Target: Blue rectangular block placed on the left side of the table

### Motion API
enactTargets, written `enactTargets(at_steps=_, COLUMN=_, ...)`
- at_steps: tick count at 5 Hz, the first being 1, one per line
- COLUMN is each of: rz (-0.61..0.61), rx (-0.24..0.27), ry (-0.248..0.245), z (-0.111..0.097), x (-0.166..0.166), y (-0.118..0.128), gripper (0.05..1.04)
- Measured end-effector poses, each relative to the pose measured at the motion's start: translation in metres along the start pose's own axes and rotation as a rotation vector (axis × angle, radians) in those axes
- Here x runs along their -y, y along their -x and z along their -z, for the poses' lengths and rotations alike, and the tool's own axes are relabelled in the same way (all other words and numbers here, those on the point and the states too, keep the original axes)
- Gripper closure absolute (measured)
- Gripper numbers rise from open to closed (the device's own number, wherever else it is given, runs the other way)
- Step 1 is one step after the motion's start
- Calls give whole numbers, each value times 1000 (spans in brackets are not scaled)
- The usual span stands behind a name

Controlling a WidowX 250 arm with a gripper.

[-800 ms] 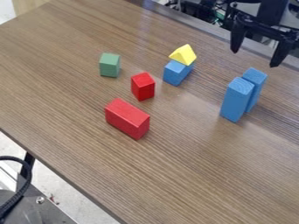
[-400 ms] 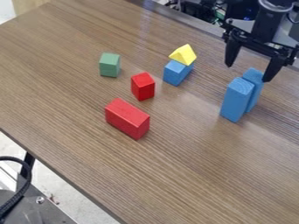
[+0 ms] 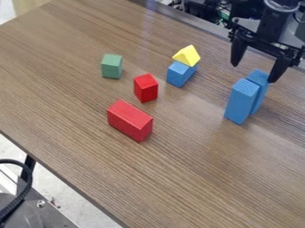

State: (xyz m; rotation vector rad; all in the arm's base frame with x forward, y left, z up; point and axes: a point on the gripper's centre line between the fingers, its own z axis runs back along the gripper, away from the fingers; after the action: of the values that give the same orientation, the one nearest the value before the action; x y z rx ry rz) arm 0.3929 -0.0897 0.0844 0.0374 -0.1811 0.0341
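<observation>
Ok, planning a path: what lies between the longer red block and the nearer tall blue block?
Just bare table, as the camera view shows.

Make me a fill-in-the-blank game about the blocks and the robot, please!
The yellow block rests on a lower block coloured ____.
There are exactly ____ red blocks on the table.
The leftmost block in the picture is coloured ____.
Near the tall blue blocks, the end effector is not shut but ____.

Missing words: blue; two; green; open
</observation>
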Motion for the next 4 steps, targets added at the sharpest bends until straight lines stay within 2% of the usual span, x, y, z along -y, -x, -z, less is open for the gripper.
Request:
enactTargets(at_steps=1, rz=37, rx=21, ry=4, z=4, x=5, y=0, gripper=84)
enactTargets(at_steps=2, rz=52, rx=15, ry=5, z=8, x=7, y=1, gripper=121)
enactTargets(at_steps=3, rz=49, rx=-10, ry=6, z=19, x=9, y=1, gripper=399)
enactTargets(at_steps=4, rz=44, rx=-14, ry=4, z=21, x=8, y=2, gripper=515)
